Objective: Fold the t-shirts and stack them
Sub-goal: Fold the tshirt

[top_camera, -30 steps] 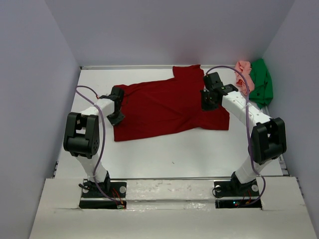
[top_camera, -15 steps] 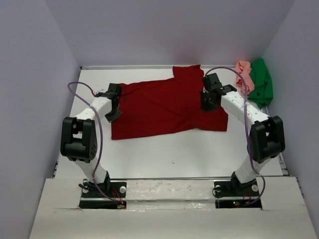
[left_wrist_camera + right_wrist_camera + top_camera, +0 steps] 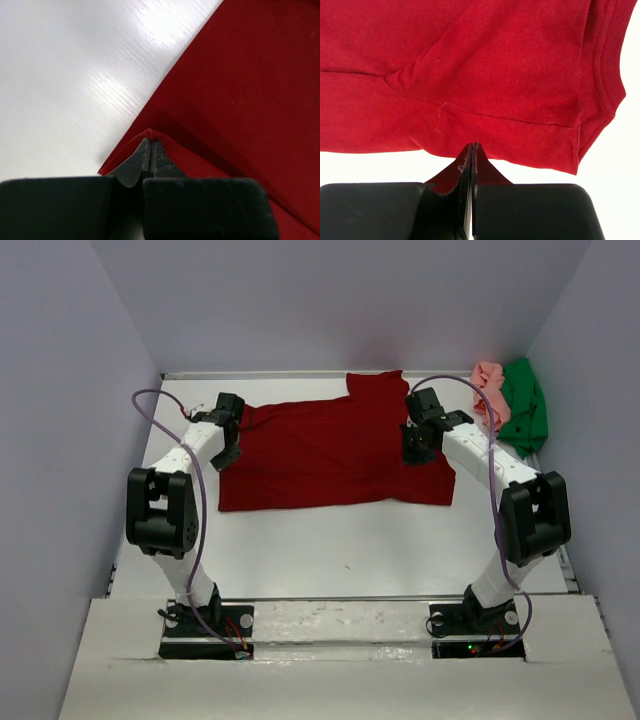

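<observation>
Left pincer (image 3: 151,146) tight on dark red t-shirt (image 3: 330,450), right pincer shut and empty above it

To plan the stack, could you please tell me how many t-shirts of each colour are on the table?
dark red cloth t-shirt, spread flat: 1
bright green cloth t-shirt, bunched: 1
pale pink cloth t-shirt, bunched: 1
Total: 3
</observation>
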Robot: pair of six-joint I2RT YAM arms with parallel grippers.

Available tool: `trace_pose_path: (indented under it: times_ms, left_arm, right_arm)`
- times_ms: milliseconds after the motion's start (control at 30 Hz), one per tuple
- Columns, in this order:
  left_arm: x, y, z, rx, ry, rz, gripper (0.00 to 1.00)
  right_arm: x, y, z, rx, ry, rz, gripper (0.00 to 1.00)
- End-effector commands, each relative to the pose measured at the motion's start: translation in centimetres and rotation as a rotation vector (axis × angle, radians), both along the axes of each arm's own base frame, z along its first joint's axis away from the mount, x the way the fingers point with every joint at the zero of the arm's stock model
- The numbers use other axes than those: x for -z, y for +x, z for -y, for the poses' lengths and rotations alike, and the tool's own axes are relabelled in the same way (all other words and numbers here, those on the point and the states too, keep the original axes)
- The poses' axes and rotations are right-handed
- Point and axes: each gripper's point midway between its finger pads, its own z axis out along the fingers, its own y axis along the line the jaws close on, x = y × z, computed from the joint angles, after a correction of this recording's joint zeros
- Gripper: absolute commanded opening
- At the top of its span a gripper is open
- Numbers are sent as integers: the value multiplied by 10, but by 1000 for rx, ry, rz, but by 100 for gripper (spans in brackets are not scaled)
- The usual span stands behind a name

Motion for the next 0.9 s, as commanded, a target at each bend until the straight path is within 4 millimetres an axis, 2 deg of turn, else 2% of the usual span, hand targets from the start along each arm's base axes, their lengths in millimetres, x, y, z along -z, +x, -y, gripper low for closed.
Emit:
trace_pose_path:
  times_ms: [0, 33, 300, 367, 400, 433, 467, 533, 600, 700, 733, 800, 833, 867]
  left_arm:
    - [32, 8, -15, -47, 7, -97, 0]
    - [39, 7, -16, -49, 8, -114, 0]
    - [41, -7, -26, -82, -32, -106, 0]
    - [42, -11, -23, -81, -62, -106, 9]
    - [40, -10, -24, -83, -69, -98, 20]
    - [37, -12, -23, -83, -73, -87, 34]
    - [36, -12, -23, -84, -72, -80, 64]
    - [28, -12, -26, -89, -62, -56, 87]
    - [19, -12, -32, -101, -29, -38, 94]
    - [1, -12, -41, -104, 31, -12, 96]
    - [-12, -10, -42, -100, 70, 17, 97]
    - [-27, -13, -37, -74, 117, 33, 97]
    - [-41, -12, -35, -63, 150, 67, 97]
    - [-47, -12, -18, -8, 158, 79, 95]
  right_arm:
    - [-17, 6, -3, -14, 20, 54, 0]
    - [-18, 6, -3, -13, 20, 56, 0]
    - [-9, 6, 1, 4, -8, 33, 0]
    - [-8, 8, 3, 24, -19, 30, 0]
    - [-5, 9, 3, 24, -23, 22, 0]
    - [-5, 10, 3, 26, -24, 19, 0]
    - [-5, 11, 3, 35, -24, 20, 0]
    - [-4, 12, 4, 40, -33, 19, 0]
    - [-3, 14, 8, 57, -50, 21, 0]
    - [3, 16, 11, 71, -74, 5, 1]
    - [5, 15, 12, 75, -78, -3, 1]
    - [9, 16, 13, 87, -90, -12, 1]
    - [10, 16, 13, 86, -88, -15, 0]
    - [13, 16, 10, 84, -77, -27, 0]
